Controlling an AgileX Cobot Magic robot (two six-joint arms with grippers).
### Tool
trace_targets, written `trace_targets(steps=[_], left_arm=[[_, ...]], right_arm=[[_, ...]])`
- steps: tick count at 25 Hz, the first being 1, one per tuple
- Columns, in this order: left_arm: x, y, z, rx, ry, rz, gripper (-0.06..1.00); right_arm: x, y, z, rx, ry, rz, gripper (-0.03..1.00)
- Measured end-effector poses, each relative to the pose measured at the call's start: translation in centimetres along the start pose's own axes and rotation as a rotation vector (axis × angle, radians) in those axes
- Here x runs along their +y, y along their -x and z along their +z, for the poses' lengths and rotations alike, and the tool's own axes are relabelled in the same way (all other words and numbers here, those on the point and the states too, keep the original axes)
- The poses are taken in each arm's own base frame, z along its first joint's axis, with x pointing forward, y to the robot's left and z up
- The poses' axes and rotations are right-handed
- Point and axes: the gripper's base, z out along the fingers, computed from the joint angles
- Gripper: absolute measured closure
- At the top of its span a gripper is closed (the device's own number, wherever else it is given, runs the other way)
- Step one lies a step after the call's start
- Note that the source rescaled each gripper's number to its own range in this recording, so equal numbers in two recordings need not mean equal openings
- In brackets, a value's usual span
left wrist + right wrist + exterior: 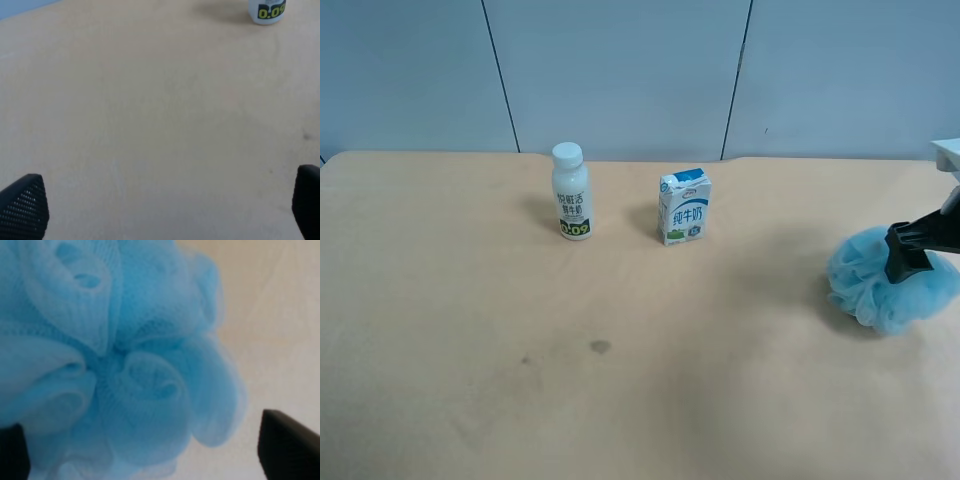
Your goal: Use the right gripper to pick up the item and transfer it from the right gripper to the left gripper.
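The light blue mesh bath pouf (875, 290) lies on the tan table at the exterior high view's right edge. My right gripper (908, 262), a black claw with a pale grey part above it, is down over the pouf. In the right wrist view the pouf (125, 340) fills most of the picture, and the right gripper (150, 450) is open, with a black fingertip (287, 447) on each side of it. My left gripper (165, 205) is open and empty above bare table. It is out of the exterior high view.
A white bottle (572, 190) and a blue-white milk carton (684, 207) stand upright at the back middle of the table (620, 380). The bottle's base shows in the left wrist view (269, 10). A grey-blue wall lies behind.
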Motion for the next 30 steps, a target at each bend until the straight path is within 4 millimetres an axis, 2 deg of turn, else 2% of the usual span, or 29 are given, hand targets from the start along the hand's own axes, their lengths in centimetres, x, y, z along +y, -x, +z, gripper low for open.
trace_targets(steps=[6,10,17,23,25,30], left_arm=[[0.0,0.0,0.0,0.000,-0.001,0.000,-0.06],[0.0,0.0,0.0,0.000,-0.001,0.000,-0.06],[0.0,0.0,0.0,0.000,-0.001,0.000,-0.06],[0.0,0.0,0.0,0.000,-0.001,0.000,-0.06],[0.0,0.0,0.0,0.000,-0.001,0.000,-0.06],[0.0,0.0,0.0,0.000,-0.001,0.000,-0.06]], right_arm=[[0.1,0.7,2.0,-0.010,0.006,-0.004,-0.03],[0.0,1.3,2.1,-0.072,0.000,-0.004,-0.01],[0.0,2.0,2.0,-0.155,-0.008,-0.004,0.12],[0.0,2.4,2.3,-0.189,-0.009,-0.004,0.32],[0.0,2.4,3.1,-0.162,-0.003,-0.004,0.36],[0.5,2.2,5.8,-0.092,0.036,0.040,0.37]])
